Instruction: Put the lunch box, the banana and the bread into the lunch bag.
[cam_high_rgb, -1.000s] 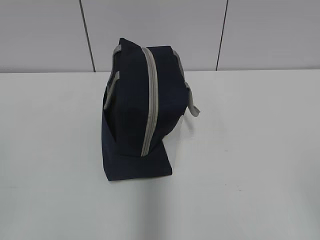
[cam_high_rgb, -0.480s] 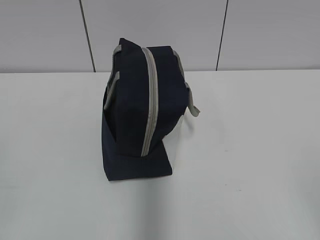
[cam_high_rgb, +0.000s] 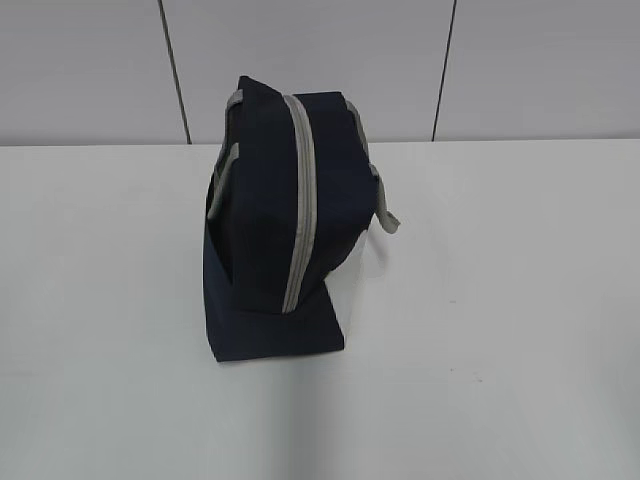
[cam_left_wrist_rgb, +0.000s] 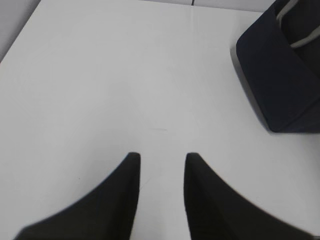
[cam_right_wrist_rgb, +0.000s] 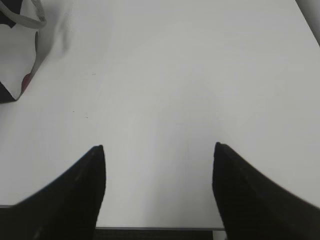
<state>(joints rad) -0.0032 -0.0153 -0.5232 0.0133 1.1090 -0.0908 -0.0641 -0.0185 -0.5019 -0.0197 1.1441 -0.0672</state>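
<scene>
Nothing moved, lunch bag (cam_high_rgb: 275, 225) zipped, claws only wrist-visible

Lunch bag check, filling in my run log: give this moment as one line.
lunch bag: on table, zipper closed | left tool: open, empty | right tool: open, empty

The navy lunch bag (cam_high_rgb: 265, 240) stood alone on the white table (cam_high_rgb: 500, 330), a little left of centre and near the far edge. Its grey zipper (cam_high_rgb: 300, 200) ran closed over the top and down the near end. Grey strap handles (cam_high_rgb: 385, 205) hung at both sides. A pale panelled wall (cam_high_rgb: 540, 70) rose behind.
</scene>
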